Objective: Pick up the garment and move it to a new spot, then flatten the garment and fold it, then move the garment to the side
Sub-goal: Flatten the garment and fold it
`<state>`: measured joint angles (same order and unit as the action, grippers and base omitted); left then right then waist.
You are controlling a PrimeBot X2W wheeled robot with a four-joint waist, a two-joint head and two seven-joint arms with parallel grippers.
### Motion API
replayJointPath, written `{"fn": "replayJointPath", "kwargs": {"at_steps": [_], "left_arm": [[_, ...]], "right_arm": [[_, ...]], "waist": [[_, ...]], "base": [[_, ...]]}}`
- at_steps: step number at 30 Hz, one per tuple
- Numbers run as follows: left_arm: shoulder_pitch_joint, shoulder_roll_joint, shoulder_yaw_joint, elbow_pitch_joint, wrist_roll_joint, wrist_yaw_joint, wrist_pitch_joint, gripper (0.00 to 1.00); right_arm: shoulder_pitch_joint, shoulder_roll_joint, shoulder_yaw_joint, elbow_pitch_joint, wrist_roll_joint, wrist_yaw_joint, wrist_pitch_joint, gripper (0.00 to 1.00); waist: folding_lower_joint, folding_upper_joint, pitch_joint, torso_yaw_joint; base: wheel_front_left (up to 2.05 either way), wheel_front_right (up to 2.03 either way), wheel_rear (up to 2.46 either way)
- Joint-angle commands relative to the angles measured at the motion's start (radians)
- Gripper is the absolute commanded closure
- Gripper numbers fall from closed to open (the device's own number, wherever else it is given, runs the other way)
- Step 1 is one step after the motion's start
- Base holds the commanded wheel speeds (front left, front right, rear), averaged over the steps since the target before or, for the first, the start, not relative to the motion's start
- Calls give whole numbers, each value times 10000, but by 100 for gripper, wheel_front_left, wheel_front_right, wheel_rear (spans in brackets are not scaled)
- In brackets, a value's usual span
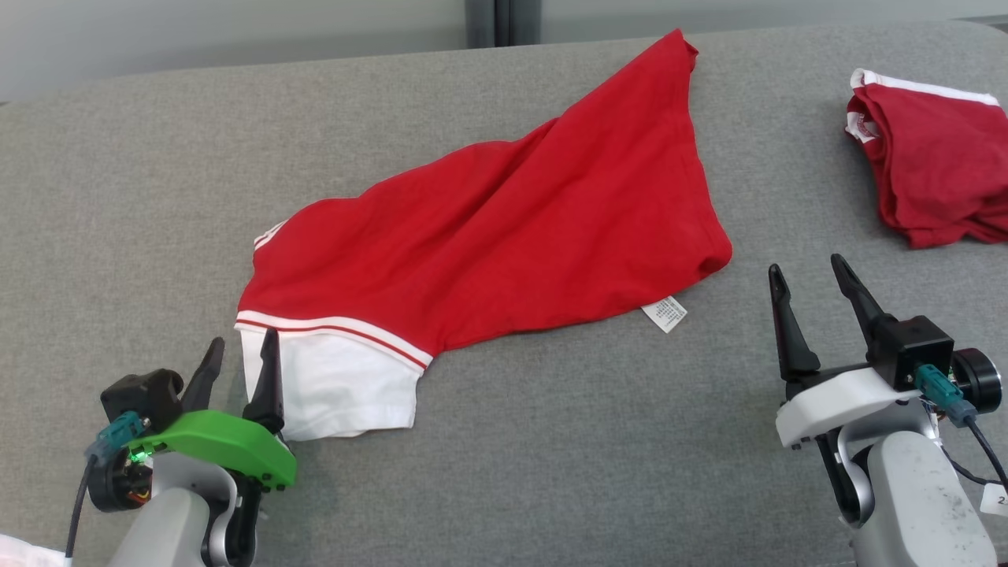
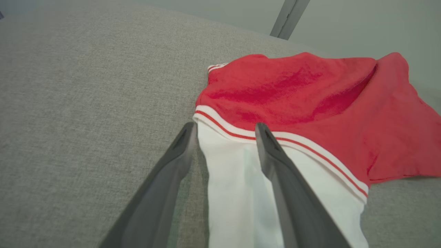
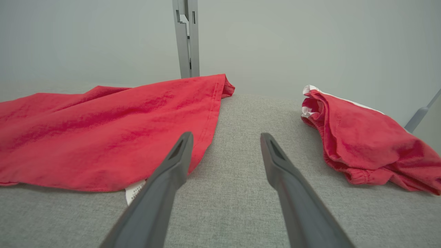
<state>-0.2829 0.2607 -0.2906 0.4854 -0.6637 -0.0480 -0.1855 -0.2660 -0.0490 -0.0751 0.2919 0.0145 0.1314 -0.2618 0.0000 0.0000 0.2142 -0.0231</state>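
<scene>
The garment (image 1: 504, 236) is a red shirt with a white, red-striped sleeve (image 1: 339, 382), lying loosely spread and creased across the middle of the grey surface. A small white label (image 1: 665, 313) pokes out at its near right edge. My left gripper (image 1: 242, 353) stands open over the near left corner of the white sleeve (image 2: 234, 193), one finger above the cloth and one beside it, holding nothing. My right gripper (image 1: 809, 272) is open and empty, just right of the garment's hem (image 3: 203, 137).
A second red garment (image 1: 933, 169) with white trim lies bunched at the far right of the grey padded surface (image 1: 551, 441). A pale wall and a grey upright post (image 3: 186, 38) stand behind the surface's far edge.
</scene>
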Motion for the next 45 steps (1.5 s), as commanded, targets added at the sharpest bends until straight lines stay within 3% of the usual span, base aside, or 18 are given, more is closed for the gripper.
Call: {"fn": "replayJointPath", "kwargs": {"at_steps": [1,11,18,23,29,42,43,44,45], "left_arm": [[-213,43,65,111,152,-60,-210,0],[-239,-176,132,-87,905,-346,-804,0],[768,-1002,592,-918,1503,-488,-793,0],[1163,-1249,808,-597,1645,-570,-795,0],[370,-869,800,481,1724,-676,-710,0],[-1986,-97,469,3050,1287,-813,868,0],[-2051,-104,442,3097,1234,-808,897,11],[-2138,-111,410,3127,1197,-814,859,67],[-2200,-95,371,3125,1182,-822,783,91]], "right_arm": [[109,-33,-41,1,-70,-16,-43,0],[403,-33,-62,-62,85,-16,-43,0],[887,-33,-117,23,345,-16,-43,0],[1036,-31,-11,58,418,-16,-43,0],[761,-34,183,-14,367,-16,-43,0],[293,-31,343,-195,220,-16,-43,0],[285,-31,343,-203,224,-16,-43,0],[266,-33,324,-215,233,-16,-43,0],[260,-33,316,-228,238,-16,-43,0]], "waist": [[0,0,-88,37],[0,0,-465,202],[0,0,-895,259],[0,0,-954,212],[0,0,-635,33],[0,0,257,-554],[0,0,298,-581],[0,0,343,-608],[0,0,378,-627]], "base": [[0,0,0],[0,0,0],[0,0,0],[0,0,0],[0,0,0],[0,0,0],[0,0,0],[0,0,0],[0,0,0]]}}
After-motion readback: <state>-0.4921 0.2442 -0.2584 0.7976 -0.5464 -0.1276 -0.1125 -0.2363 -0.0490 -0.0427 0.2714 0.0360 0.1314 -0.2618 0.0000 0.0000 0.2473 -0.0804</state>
